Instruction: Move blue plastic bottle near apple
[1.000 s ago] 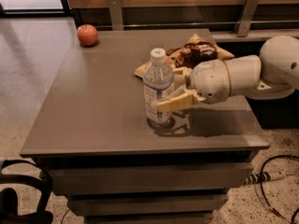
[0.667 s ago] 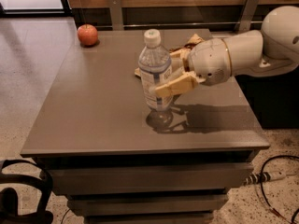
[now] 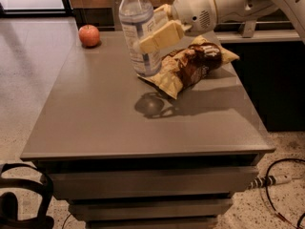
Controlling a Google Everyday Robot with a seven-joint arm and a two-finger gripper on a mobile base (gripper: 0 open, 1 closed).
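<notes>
The blue plastic bottle is clear, with a white cap and a pale striped label. My gripper is shut on it and holds it upright in the air above the table, its shadow below on the top. The white arm comes in from the upper right. The apple is small and red-orange. It sits at the table's far left corner, to the left of the bottle and apart from it.
A brown-and-yellow chip bag lies on the grey table just right of the bottle. A dark counter stands to the right. Cables lie on the floor at the lower right. A dark object is at the lower left.
My gripper has lifted the bottle off the table and carried it up and toward the far side.
</notes>
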